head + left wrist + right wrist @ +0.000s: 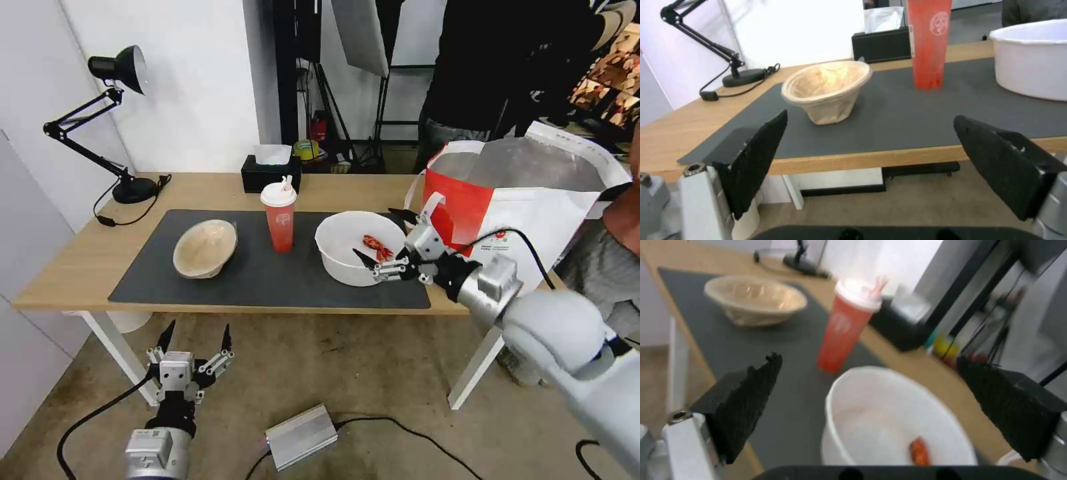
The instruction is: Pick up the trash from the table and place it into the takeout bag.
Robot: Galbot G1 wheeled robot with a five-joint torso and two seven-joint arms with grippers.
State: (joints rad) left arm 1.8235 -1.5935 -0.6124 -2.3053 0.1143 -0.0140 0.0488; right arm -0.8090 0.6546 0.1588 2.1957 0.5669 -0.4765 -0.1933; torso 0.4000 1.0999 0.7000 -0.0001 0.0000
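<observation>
A wide white bowl (pixel 353 248) – round, upright, red scraps (pixel 377 247) inside – is flanked at its rim by the right end effector (pixel 385 240), spread wide.

Head view high above the table (pixel 80 267); both wrist views low, near, facing its mat (pixel 907 110).
</observation>
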